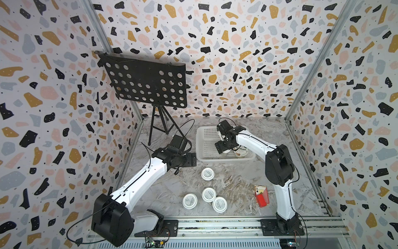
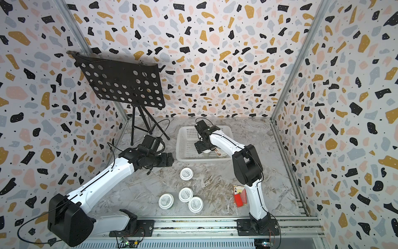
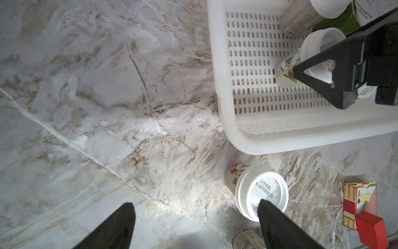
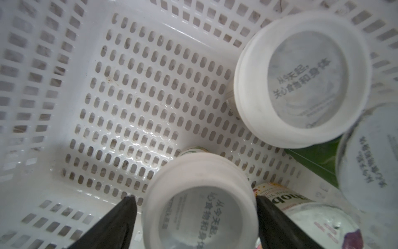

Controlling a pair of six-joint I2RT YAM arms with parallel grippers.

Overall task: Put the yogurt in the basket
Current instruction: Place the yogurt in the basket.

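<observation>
The right claw [image 4: 193, 200] stands wide inside the basket [image 4: 129, 97]. Its fingers flank an upright white-lidded cup [image 4: 200, 215], with a gap showing on one side. Three other cups [image 4: 301, 79] sit close by in the basket. The left claw [image 3: 196, 204], also wide and empty, hovers over the table [image 3: 107, 86]. On the table, four cups [image 1: 209, 194] stand near a red card box [image 1: 261, 195].
</observation>
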